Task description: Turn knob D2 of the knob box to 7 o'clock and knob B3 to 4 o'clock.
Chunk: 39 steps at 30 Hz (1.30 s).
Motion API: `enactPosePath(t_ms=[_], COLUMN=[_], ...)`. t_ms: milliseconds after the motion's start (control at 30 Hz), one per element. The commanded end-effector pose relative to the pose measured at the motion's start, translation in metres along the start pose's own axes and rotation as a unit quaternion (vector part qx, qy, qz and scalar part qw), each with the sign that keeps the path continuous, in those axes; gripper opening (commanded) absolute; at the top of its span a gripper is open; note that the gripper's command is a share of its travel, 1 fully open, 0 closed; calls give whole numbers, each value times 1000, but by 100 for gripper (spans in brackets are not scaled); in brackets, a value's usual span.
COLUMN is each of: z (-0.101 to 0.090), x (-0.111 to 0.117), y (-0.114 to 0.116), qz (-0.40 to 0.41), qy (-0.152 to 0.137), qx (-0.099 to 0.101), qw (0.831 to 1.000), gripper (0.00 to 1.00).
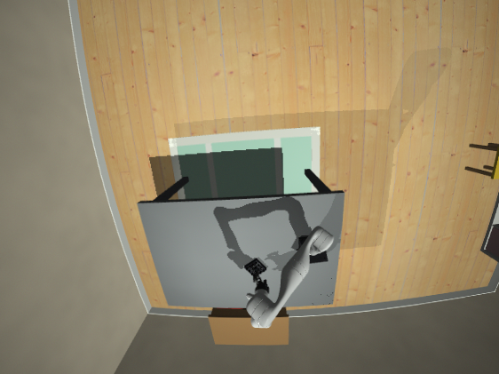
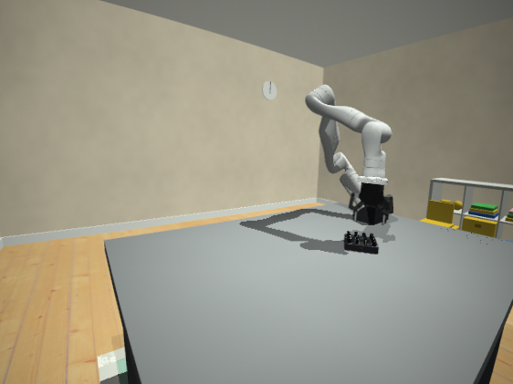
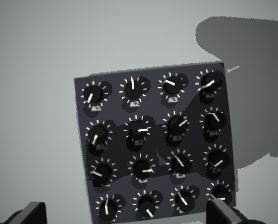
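Observation:
The black knob box (image 1: 250,265) (image 2: 361,248) (image 3: 116,114) stands on the table, turned slightly in the wrist view, with row A at the top and row D at the bottom. Knob D2 (image 3: 146,204) has its white line toward the lower right, about 5 o'clock. Knob B3 (image 3: 177,125) has its line toward the upper right, about 2 o'clock. My gripper (image 2: 371,222) (image 3: 127,215) is open and empty. It hangs above the table, near the box's row D side, with its fingertips low at both sides of the wrist view. The socket cannot be made out.
Knob C2 (image 3: 142,169) stands behind D2, with D1 (image 3: 106,208) and D3 (image 3: 184,200) on either side. B2 (image 3: 138,130) and B4 (image 3: 214,121) flank B3. D4 is partly hidden by the right finger. The grey table (image 1: 195,250) (image 2: 256,302) carries the arm's shadow.

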<state>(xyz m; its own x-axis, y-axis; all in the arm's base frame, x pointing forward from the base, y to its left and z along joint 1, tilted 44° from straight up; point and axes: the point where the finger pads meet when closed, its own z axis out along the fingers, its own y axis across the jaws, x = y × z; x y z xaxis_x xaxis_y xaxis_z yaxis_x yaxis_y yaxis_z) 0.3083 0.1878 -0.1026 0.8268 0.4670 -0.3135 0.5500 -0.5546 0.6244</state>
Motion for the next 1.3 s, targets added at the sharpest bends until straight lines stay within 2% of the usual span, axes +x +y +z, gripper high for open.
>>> enactPosePath(t_ms=[0, 1267], z=[-1, -2], x=[1, 1], y=[2, 13], qz=[-3, -39], qy=[0, -2], qx=[1, 0], qw=[1000, 999], gripper=[100, 100])
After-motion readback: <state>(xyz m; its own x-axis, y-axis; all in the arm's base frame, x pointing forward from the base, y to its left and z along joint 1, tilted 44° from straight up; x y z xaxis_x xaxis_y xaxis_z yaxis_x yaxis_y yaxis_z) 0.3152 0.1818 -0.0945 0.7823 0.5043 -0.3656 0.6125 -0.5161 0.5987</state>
